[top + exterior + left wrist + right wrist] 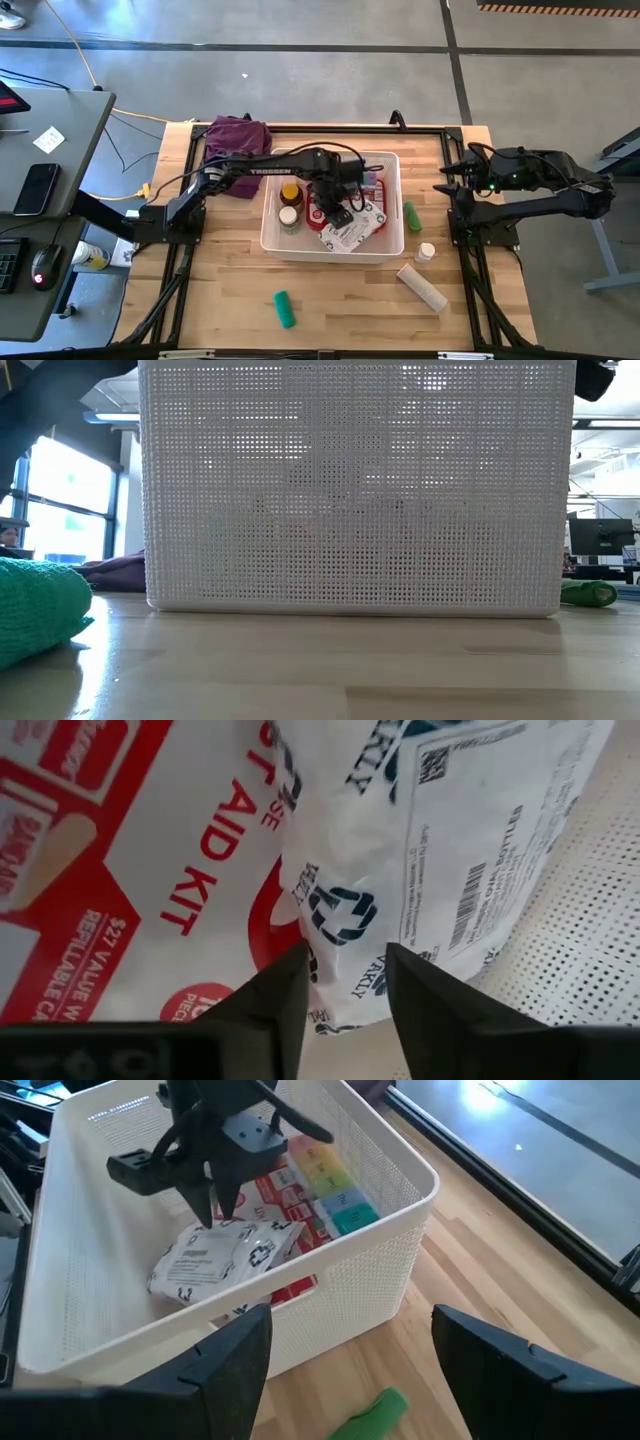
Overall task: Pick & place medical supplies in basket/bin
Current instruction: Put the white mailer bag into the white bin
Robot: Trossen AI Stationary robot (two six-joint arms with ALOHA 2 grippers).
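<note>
The left arm reaches from the left edge of the high view across toward the frame's centre, its wrist bent downward. The left gripper (341,216) points down just right of centre, its two dark fingers (275,1005) standing slightly apart with a narrow gap between them. The right arm is folded at the right side of the frame, and the right gripper (447,177) waits there with its fingers (235,1365) spread wide.

Both arms are showing matte black, boxy links; the left arm (262,165) is carrying white TROSSEN lettering and a black cable looping over its wrist. The right arm (545,190) is glowing with a small green light near its wrist. The left gripper (345,1005) and the right gripper (350,1370) are ending in flat, dark, tapered fingers.
</note>
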